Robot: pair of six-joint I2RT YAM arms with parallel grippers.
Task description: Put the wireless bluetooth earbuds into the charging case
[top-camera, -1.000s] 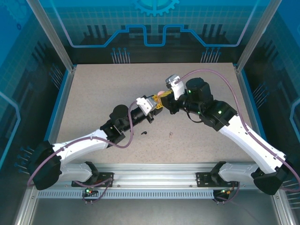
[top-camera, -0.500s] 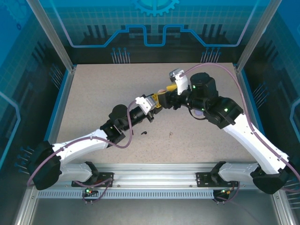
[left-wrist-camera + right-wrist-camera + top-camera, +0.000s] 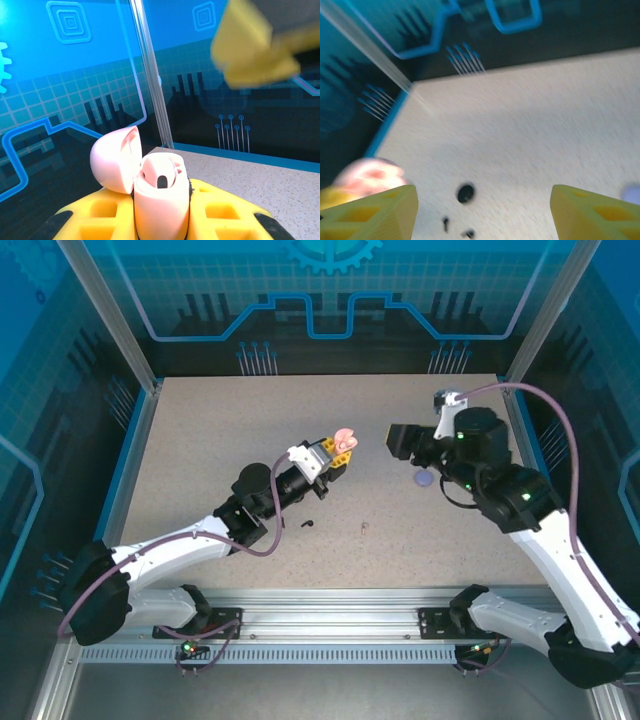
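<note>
Elbows bent, left arm (image 3: 200,536) holds pink case (image 3: 160,197); right arm (image 3: 522,502) has jaws spread.

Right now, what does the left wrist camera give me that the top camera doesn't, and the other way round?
Left wrist: the inside of the open pink case, lid flipped back, a dark slot showing. Top: a black earbud and a small purple piece loose on the table. Both: the left gripper shut on that case.
</note>
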